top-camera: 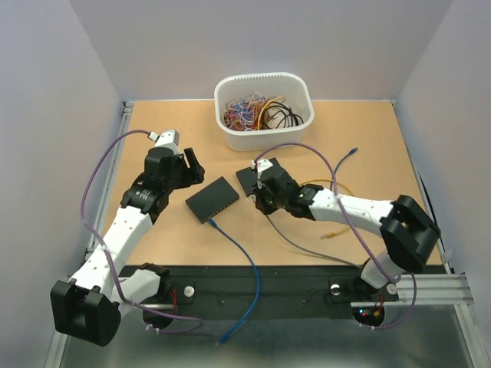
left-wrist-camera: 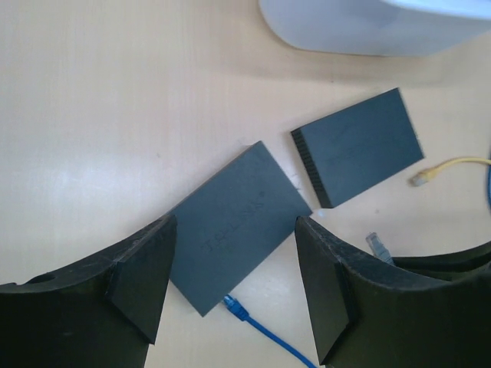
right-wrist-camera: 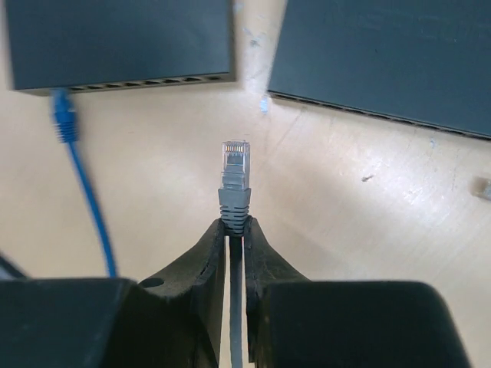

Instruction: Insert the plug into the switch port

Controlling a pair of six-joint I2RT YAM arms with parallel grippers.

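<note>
Two dark grey switches lie mid-table: one [top-camera: 213, 198] with a blue plug [top-camera: 214, 225] at its near edge, another [top-camera: 252, 179] to its right. In the right wrist view the left switch [right-wrist-camera: 119, 42] shows its port row with the blue plug [right-wrist-camera: 64, 120] in it; the other switch [right-wrist-camera: 383, 57] is upper right. My right gripper [right-wrist-camera: 235, 222] is shut on a grey plug [right-wrist-camera: 235, 180], which points at the gap between the switches. My left gripper [left-wrist-camera: 234, 268] is open and empty above the left switch [left-wrist-camera: 234, 222].
A white bin [top-camera: 263, 109] of coloured cables stands at the back. A yellow-plugged cable [left-wrist-camera: 430, 174] and a loose blue cable end [top-camera: 351, 152] lie to the right. The blue cable [top-camera: 245, 261] runs off the near edge.
</note>
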